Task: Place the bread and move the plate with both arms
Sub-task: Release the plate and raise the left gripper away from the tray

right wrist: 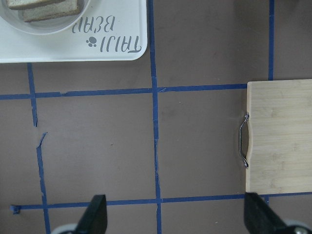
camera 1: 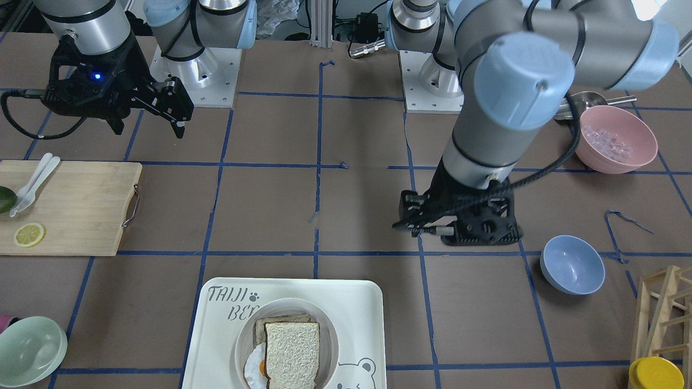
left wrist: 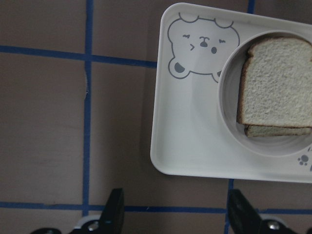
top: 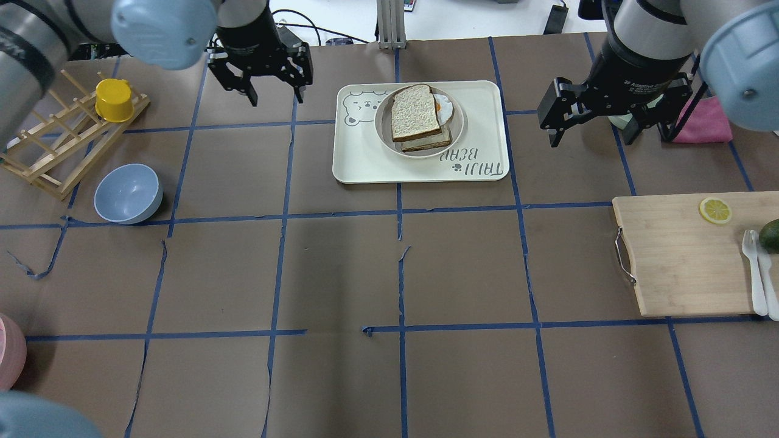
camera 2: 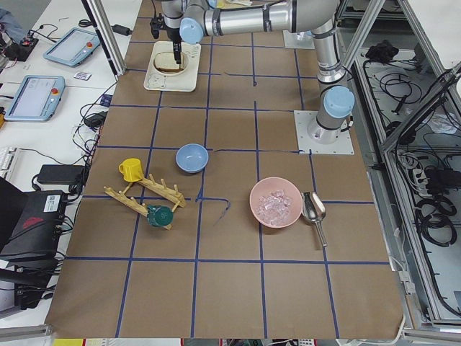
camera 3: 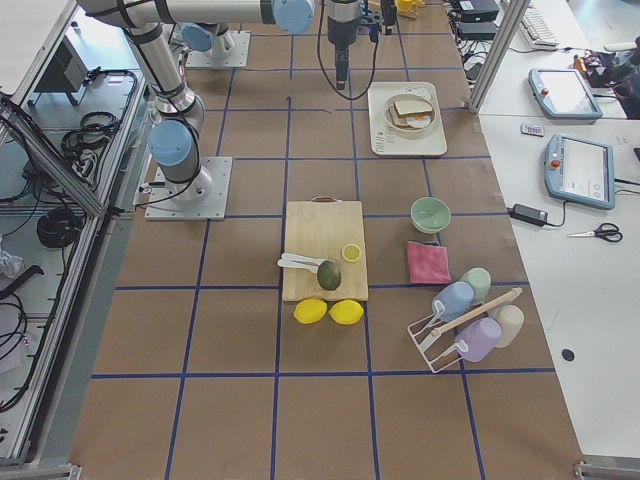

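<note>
The bread (top: 415, 112) lies on top of the egg slice (top: 443, 109) on the round cream plate (top: 382, 125), which stands on the bear-print tray (top: 365, 159) at the table's far middle. It also shows in the left wrist view (left wrist: 278, 83) and the front view (camera 1: 292, 354). My left gripper (top: 275, 97) is open and empty, above the table left of the tray, its fingertips (left wrist: 114, 214) apart. My right gripper (top: 590, 139) is open and empty, above the table right of the tray, its fingertips (right wrist: 95, 214) wide apart.
A wooden cutting board (top: 681, 255) with a lemon slice (top: 715, 210) lies at the right. A blue bowl (top: 128, 193) and a wooden rack (top: 55, 152) with a yellow cup (top: 114, 100) stand at the left. A pink cloth (top: 709, 125) lies behind the right gripper.
</note>
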